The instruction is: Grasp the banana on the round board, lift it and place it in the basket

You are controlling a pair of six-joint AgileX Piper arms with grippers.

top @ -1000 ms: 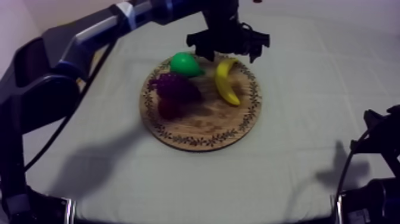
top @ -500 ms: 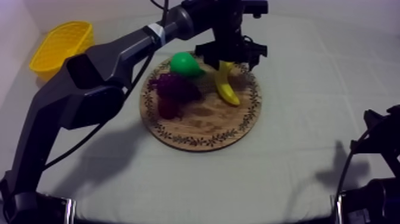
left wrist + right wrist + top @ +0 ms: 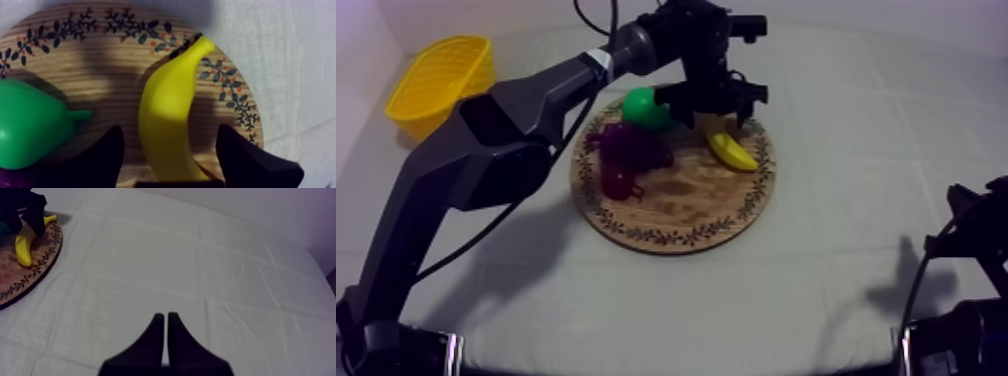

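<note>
Your left claw is spread open astride the banana, which lies on the board at centre frame. Grasp, lift and carry to the basket, upper left, remain.

Left gripper splayed, right gripper pinched.

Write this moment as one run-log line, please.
stage: pre-grasp | left gripper: open, fingers astride banana on wooden board | right gripper: shut, over cloth | yellow basket: banana not in it
</note>
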